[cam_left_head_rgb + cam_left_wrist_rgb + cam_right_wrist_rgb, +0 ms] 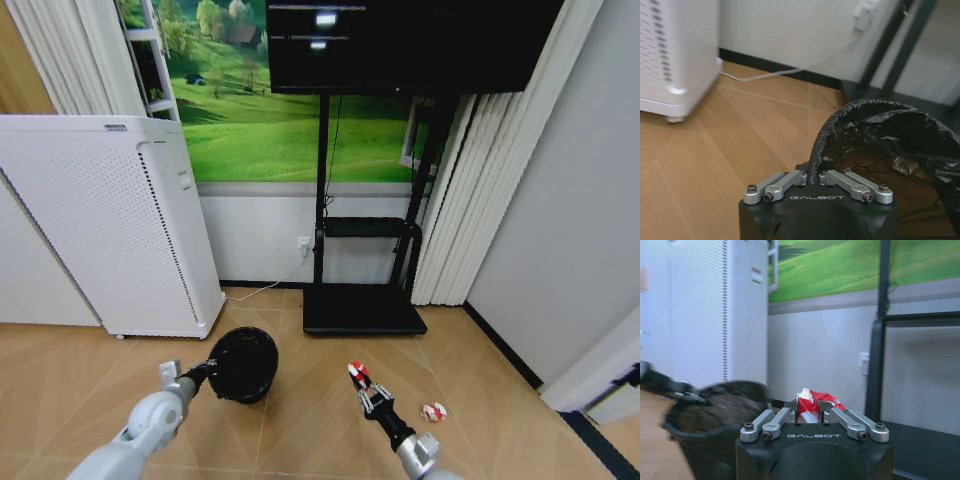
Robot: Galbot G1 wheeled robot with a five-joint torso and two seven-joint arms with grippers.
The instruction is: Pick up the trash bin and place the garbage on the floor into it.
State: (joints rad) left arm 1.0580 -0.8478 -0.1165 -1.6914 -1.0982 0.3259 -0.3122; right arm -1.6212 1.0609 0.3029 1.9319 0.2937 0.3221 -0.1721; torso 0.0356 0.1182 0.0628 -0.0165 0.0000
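Trash bin point(243, 364) pinched at its lined rim by left gripper point(207, 370), just off the floor beside white appliance point(110, 220). Right gripper point(362, 385) clamped on a red-and-white wrapper point(812, 406), off to the bin's right, not yet over it. Second wrapper point(434, 411) lying on the floor. Risk: thin rim grip slipping, or letting go short of the opening.

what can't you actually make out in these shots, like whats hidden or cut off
- Inside of the trash bin: in the head view it is too dark to see the contents; in the left wrist view the liner folds and the left gripper on its rim cover much of it.
- Wrapper held by the right gripper: its lower part is hidden between the fingers.
- Second wrapper on the floor: too small to read.
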